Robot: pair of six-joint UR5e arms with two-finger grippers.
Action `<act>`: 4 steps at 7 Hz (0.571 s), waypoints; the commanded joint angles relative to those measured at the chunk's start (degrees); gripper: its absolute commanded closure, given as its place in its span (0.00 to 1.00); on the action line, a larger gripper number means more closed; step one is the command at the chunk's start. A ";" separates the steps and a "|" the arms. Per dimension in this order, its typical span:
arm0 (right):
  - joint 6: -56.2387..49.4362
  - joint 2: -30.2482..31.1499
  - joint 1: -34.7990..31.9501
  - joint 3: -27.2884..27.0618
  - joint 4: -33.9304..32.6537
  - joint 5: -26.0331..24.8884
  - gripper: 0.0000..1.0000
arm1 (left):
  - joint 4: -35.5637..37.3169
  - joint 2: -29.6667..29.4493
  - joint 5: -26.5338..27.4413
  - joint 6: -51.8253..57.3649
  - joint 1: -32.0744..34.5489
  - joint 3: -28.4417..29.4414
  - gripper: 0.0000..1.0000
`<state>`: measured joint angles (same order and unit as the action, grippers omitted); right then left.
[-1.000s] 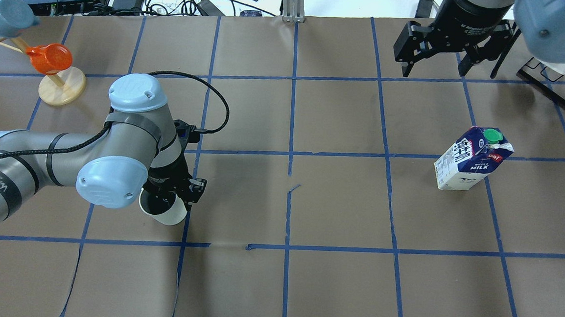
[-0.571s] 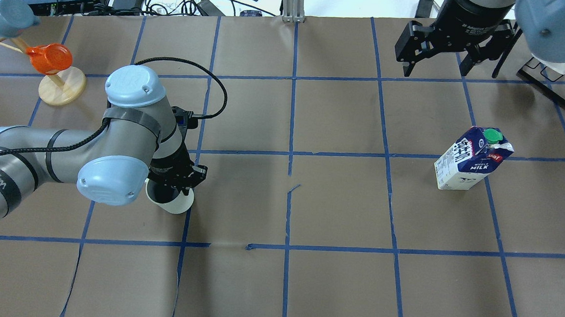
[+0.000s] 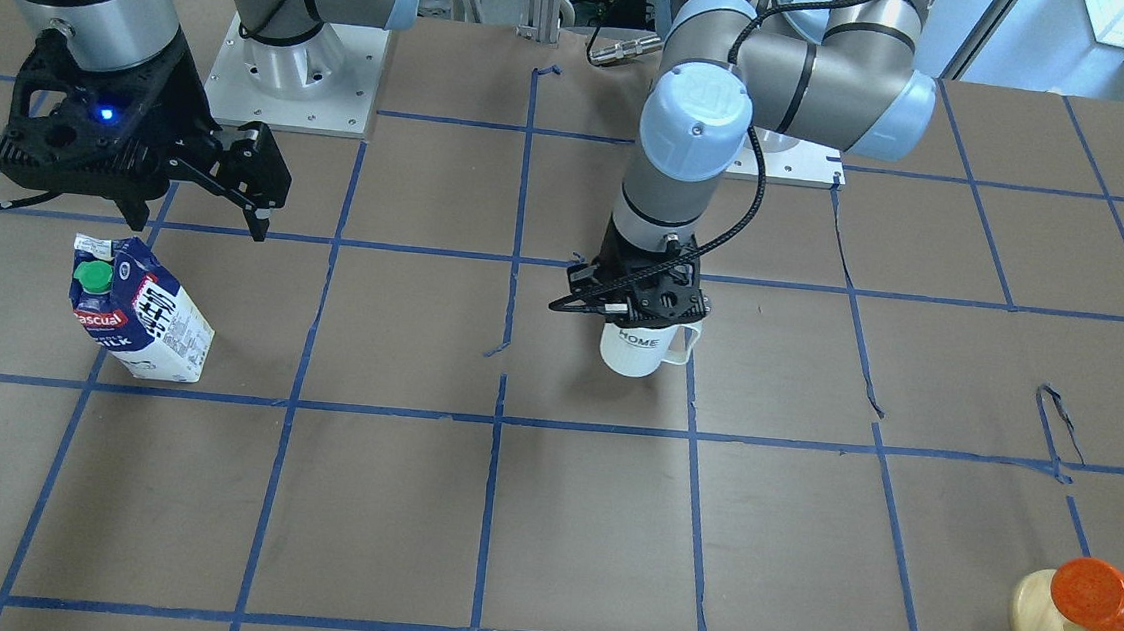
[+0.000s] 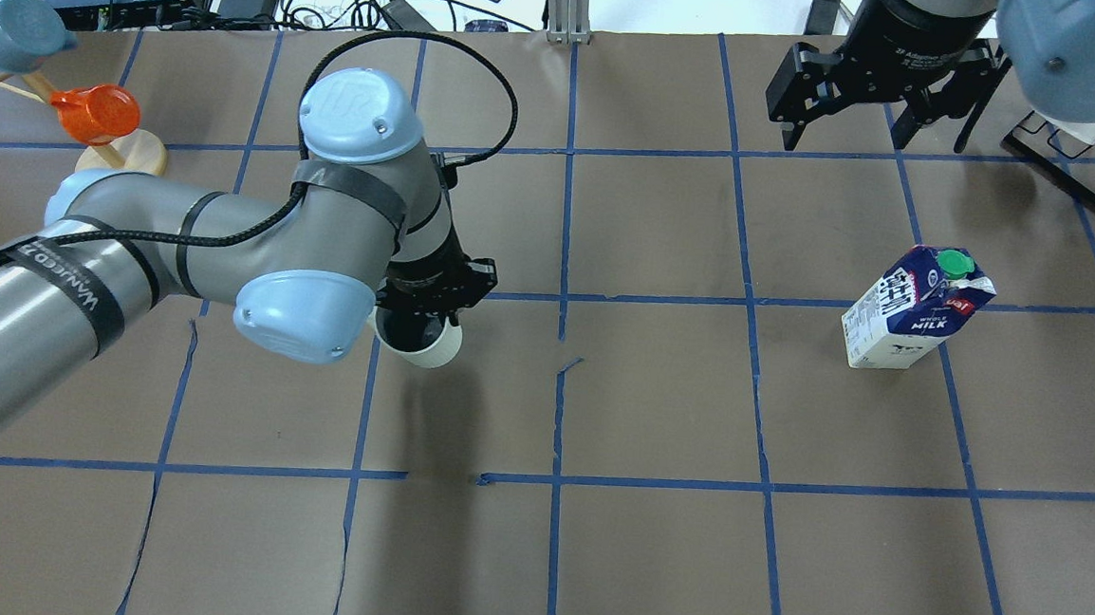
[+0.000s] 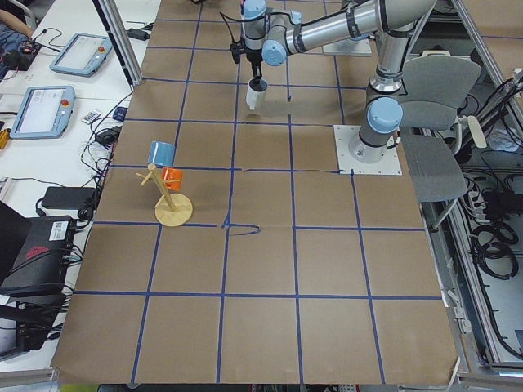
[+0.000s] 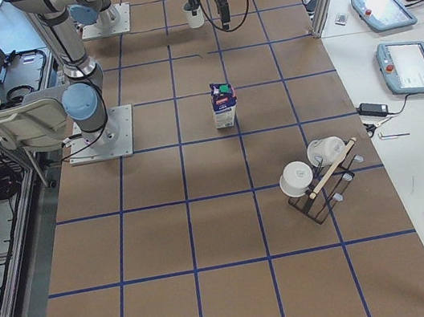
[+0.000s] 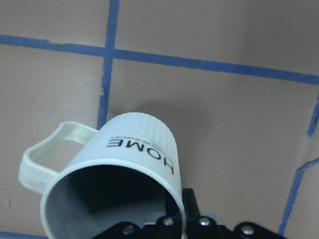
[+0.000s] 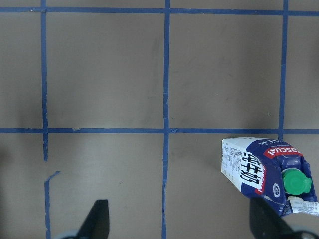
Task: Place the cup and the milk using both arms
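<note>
Left gripper (image 3: 638,317) is pinching the cup (image 3: 635,351) rim; right gripper (image 4: 843,135) is hanging spread; lower the cup level, slowly

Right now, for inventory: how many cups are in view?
5: the HOME cup in the left gripper; blue cup and orange cup on the wooden stand; two white cups on the black rack.

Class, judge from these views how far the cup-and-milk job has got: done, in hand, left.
Done: the left hand grips the cup by its rim. In hand: the cup hangs above the table, not set down. Left: the milk stands untouched, the right hand open, apart from it.
</note>
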<state>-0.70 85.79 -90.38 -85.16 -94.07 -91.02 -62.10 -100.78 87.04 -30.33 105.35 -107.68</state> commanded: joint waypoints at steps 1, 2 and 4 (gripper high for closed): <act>0.00 -0.01 0.03 0.00 0.03 -0.12 0.00 | 4.94 -4.93 -2.04 -16.47 9.04 2.56 1.00; 0.00 -0.01 0.12 0.00 0.12 -0.21 0.00 | 5.84 -6.17 -2.65 -18.08 12.30 2.74 1.00; 0.00 0.08 0.12 0.00 0.21 -0.29 0.00 | 4.71 -6.88 -2.40 -17.57 14.88 2.39 1.00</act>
<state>-0.74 85.79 -90.31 -85.17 -93.91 -91.24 -57.24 -106.88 84.65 -47.62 118.77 -105.17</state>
